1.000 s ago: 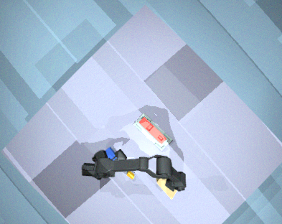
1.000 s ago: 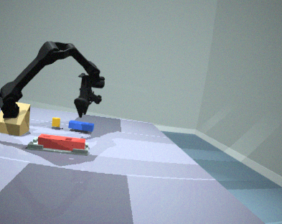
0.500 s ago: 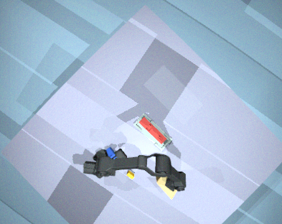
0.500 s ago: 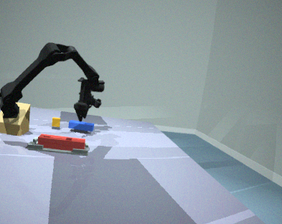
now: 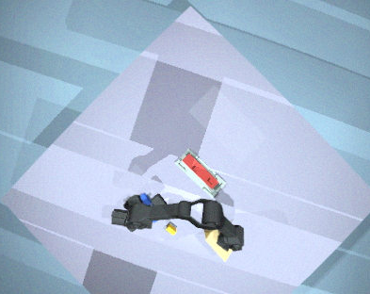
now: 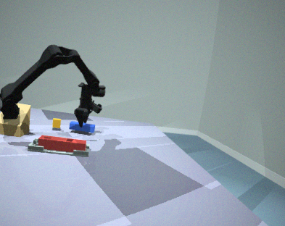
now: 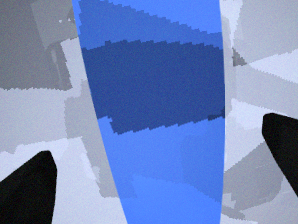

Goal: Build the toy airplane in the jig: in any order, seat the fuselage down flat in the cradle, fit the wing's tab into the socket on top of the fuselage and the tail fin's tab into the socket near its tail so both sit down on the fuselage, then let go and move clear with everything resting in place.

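The red fuselage lies in the pale grey-green cradle, its two top sockets empty. The blue wing lies on the table and is partly hidden under the arm in the top view. My gripper is open and points down right at the wing; in the wrist view one finger stands on each side of it, with gaps between. The yellow tail fin stands on the table between the wing and the arm's base.
The tan base block carries the arm at the table's side beyond the tail fin. The arm arches above the tail fin's side of the table. The cradle stands beside the wing and tail fin, nearer the exterior camera.
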`<move>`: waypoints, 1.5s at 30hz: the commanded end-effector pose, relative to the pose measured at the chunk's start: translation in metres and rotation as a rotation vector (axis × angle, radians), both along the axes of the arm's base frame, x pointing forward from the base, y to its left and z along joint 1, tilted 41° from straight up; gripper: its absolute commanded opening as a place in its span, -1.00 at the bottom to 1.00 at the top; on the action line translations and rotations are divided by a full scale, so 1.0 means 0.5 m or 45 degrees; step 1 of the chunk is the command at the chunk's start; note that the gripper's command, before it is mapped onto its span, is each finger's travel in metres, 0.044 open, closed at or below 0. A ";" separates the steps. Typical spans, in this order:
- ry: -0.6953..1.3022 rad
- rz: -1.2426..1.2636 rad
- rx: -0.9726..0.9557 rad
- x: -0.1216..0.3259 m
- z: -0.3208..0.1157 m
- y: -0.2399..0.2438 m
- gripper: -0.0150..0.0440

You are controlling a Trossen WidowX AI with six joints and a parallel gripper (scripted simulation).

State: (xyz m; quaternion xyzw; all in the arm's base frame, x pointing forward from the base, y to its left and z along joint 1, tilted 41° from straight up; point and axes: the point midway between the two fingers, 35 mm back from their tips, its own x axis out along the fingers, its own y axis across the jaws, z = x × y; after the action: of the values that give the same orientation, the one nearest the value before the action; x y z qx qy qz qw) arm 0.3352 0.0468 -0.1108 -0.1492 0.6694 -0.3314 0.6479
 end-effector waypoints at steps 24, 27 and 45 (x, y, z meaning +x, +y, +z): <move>0.018 0.004 -0.012 -0.011 -0.027 -0.024 -0.03; 0.016 0.007 -0.009 -0.009 -0.024 -0.021 -0.29; 0.008 0.022 0.009 0.018 0.046 0.047 -0.49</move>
State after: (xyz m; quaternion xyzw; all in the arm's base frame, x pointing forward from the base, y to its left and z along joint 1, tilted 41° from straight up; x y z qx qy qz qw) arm 0.3402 0.0617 -0.0979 -0.1597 0.6732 -0.3228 0.6459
